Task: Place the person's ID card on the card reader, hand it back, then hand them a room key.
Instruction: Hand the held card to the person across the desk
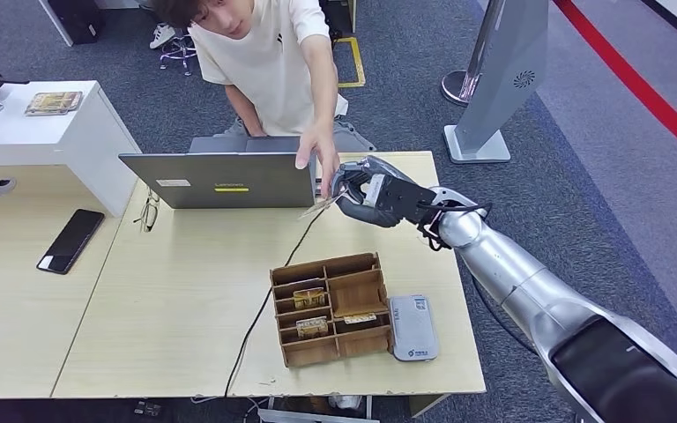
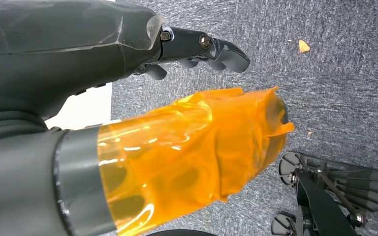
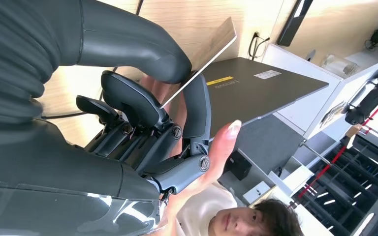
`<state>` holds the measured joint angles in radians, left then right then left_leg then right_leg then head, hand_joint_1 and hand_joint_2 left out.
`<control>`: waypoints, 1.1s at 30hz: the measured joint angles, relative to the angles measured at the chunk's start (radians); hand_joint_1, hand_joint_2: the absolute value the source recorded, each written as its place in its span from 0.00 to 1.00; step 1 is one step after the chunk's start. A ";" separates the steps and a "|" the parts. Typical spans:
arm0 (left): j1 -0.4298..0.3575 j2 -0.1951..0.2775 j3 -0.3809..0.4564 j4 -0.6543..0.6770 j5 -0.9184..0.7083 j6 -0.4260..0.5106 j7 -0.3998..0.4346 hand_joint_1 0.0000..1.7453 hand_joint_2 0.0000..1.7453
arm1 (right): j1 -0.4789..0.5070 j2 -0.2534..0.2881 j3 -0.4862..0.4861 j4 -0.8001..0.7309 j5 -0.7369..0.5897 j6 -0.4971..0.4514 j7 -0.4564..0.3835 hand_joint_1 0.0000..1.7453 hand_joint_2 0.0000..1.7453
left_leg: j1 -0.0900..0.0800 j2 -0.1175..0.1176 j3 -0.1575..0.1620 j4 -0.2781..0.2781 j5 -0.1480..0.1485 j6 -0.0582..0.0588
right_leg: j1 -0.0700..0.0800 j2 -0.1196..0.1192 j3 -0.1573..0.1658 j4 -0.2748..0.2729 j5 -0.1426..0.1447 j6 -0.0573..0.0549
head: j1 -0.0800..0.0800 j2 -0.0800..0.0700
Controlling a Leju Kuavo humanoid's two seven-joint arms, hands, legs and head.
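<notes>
My right hand (image 1: 372, 194) reaches over the far side of the table, beside the laptop (image 1: 229, 181). It pinches a thin tan card (image 1: 317, 209) between thumb and fingers; the card (image 3: 206, 59) sticks out past my thumb toward the laptop lid (image 3: 256, 93). The person's hand (image 1: 316, 154) comes down right at my fingers; their fingers (image 3: 224, 147) lie just behind mine, and I cannot tell whether they touch the card. The grey card reader (image 1: 412, 328) lies near the front edge. My left hand (image 2: 177, 142) hangs over the carpet, thumb wrapped in orange film, holding nothing.
A wooden organizer (image 1: 331, 307) with several cards in its slots stands left of the reader. A black cable (image 1: 264, 300) runs across the table. Glasses (image 1: 148, 211) and a black phone (image 1: 70, 240) lie to the left. A white cabinet (image 1: 44, 132) stands at the back left.
</notes>
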<state>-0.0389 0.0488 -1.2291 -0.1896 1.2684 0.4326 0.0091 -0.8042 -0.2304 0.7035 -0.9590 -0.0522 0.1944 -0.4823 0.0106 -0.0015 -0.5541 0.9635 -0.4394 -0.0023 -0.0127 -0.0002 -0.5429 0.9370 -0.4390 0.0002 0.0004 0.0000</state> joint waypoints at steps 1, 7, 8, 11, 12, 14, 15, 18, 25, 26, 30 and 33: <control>0.000 0.000 0.000 0.000 0.000 0.000 0.000 0.00 0.00 | 0.000 0.001 0.000 0.003 0.000 -0.002 0.000 0.99 1.00 | 0.000 0.000 0.000 0.000 0.000 0.000 | 0.000 0.000 0.000 0.000 0.000 0.000 | 0.000 0.000; 0.000 0.000 0.000 0.000 0.000 0.000 0.000 0.00 0.00 | -0.002 0.008 0.000 0.021 0.007 -0.025 0.000 0.72 1.00 | 0.000 0.000 0.000 0.000 0.000 0.000 | 0.000 0.000 0.000 0.000 0.000 0.000 | 0.000 0.000; 0.000 0.000 0.000 0.000 0.000 0.000 0.000 0.00 0.00 | -0.002 0.008 0.001 0.024 0.008 -0.027 0.001 0.56 1.00 | 0.000 0.000 0.000 0.000 0.000 0.000 | 0.000 0.000 0.000 0.000 0.000 0.000 | 0.000 0.000; 0.000 0.000 0.000 0.000 0.000 0.000 0.001 0.00 0.00 | -0.001 0.009 0.001 0.032 0.014 -0.037 0.001 0.05 1.00 | 0.000 0.000 0.000 0.000 0.000 0.000 | 0.000 0.000 0.000 0.000 0.000 0.000 | 0.000 0.000; 0.000 0.000 0.000 0.000 0.001 0.000 0.001 0.00 0.00 | -0.001 0.010 0.001 0.034 0.017 -0.039 0.001 0.00 1.00 | 0.000 0.000 0.000 0.000 0.000 0.000 | 0.000 0.000 0.000 0.000 0.000 0.000 | 0.000 0.000; 0.000 0.000 0.000 0.000 0.001 0.000 0.001 0.00 0.00 | -0.001 0.010 0.002 0.038 0.019 -0.041 0.001 0.00 1.00 | 0.000 0.000 0.000 0.000 0.000 0.000 | 0.000 0.000 0.000 0.000 0.000 0.000 | 0.000 0.000; 0.000 0.000 0.000 0.000 0.001 0.000 0.001 0.00 0.00 | -0.001 0.010 0.002 0.040 0.020 -0.042 0.001 0.00 1.00 | 0.000 0.000 0.000 0.000 0.000 0.000 | 0.000 0.000 0.000 0.000 0.000 0.000 | 0.000 0.000; 0.000 0.001 0.000 0.000 0.002 0.000 0.001 0.00 0.00 | -0.001 0.010 0.002 0.045 0.020 -0.045 0.001 0.00 1.00 | 0.000 0.000 0.000 0.000 0.000 0.000 | 0.000 0.000 0.000 0.000 0.000 0.000 | 0.000 0.000; 0.000 0.001 0.000 0.000 0.006 0.000 0.001 0.00 0.00 | 0.018 0.011 -0.003 0.053 -0.012 -0.054 -0.014 0.00 1.00 | 0.000 0.000 0.000 0.000 0.000 0.000 | 0.000 0.000 0.000 0.000 0.000 0.000 | 0.000 0.000; 0.000 0.001 0.000 0.000 0.006 0.000 0.001 0.00 0.00 | 0.026 0.011 -0.007 0.053 -0.025 -0.049 -0.019 0.00 1.00 | 0.000 0.000 0.000 0.000 0.000 0.000 | 0.000 0.000 0.000 0.000 0.000 0.000 | 0.000 0.000; 0.000 0.001 0.000 0.000 0.009 0.003 -0.001 0.00 0.00 | 0.070 0.010 -0.036 0.047 -0.108 0.017 -0.047 0.00 0.75 | 0.000 0.000 0.000 0.000 0.000 0.000 | 0.000 0.000 0.000 0.000 0.000 0.000 | 0.000 0.000; 0.000 0.001 0.000 0.000 0.010 0.008 -0.006 0.00 0.00 | 0.116 0.010 -0.070 0.038 -0.186 0.088 -0.069 0.00 0.00 | 0.000 0.000 0.000 0.000 0.000 0.000 | 0.000 0.000 0.000 0.000 0.000 0.000 | 0.000 0.000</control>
<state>-0.0390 0.0500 -1.2291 -0.1896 1.2784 0.4403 0.0028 -0.6883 -0.2201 0.6332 -0.9210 -0.2386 0.2819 -0.5516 0.0105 -0.0016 -0.5539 0.9636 -0.4394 -0.0023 -0.0127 -0.0002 -0.5433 0.9368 -0.4390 0.0001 0.0003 0.0000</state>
